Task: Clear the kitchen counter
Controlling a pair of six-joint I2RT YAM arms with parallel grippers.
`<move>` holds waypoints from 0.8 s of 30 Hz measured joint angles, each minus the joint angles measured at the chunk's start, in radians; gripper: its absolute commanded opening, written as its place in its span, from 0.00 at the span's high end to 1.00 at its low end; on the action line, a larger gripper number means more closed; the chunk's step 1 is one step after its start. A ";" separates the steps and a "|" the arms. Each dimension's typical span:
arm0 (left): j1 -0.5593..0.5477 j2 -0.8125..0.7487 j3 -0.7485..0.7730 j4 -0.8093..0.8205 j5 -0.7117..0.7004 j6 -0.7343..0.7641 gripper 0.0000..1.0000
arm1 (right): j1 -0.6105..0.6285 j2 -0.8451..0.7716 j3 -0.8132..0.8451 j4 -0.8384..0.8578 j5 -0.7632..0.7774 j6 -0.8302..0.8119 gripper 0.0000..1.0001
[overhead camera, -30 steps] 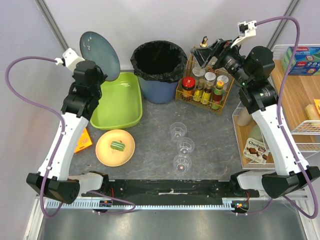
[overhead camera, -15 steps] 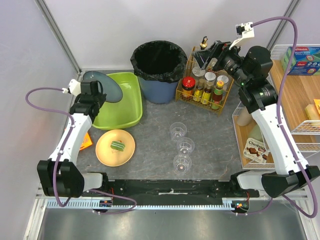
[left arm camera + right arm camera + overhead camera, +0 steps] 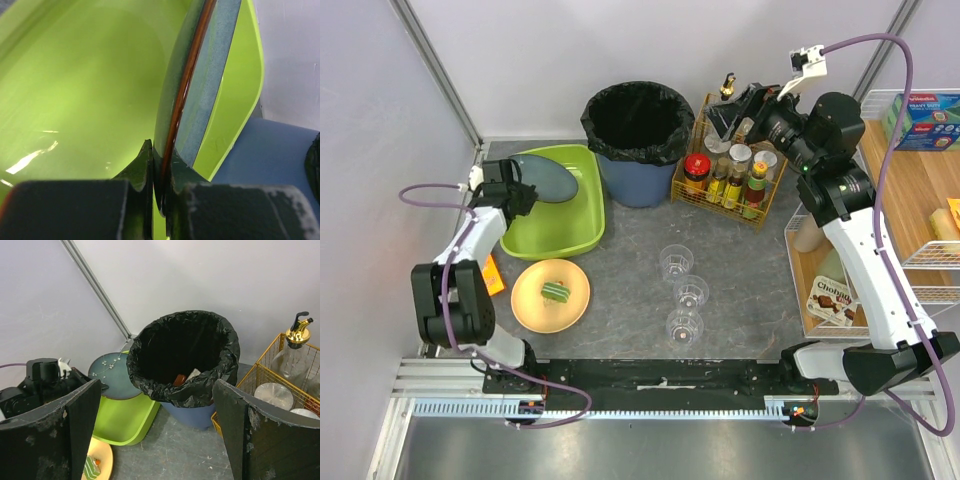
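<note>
At upper left, the left gripper (image 3: 159,170) pinched the blue plate (image 3: 552,180) edge-on over the green basin (image 3: 560,230). Dropped there it might chip, though it was held low. The right gripper (image 3: 157,410) gaped empty.

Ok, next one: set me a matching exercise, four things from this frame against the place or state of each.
Things:
1. blue-grey plate
2. yellow plate
3. blue bin
4. right end effector

Places or states:
A. open, holding nothing
B. lined with a black bag
C. held on edge by the left end effector, over the green tub
D. flat on the counter, a small green item on it

Pairs: 1-C, 2-D, 3-B, 4-A
</note>
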 measured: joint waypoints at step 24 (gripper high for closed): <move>0.013 0.270 -0.075 0.393 0.173 -0.090 0.37 | -0.001 -0.027 -0.035 -0.049 0.005 -0.011 0.02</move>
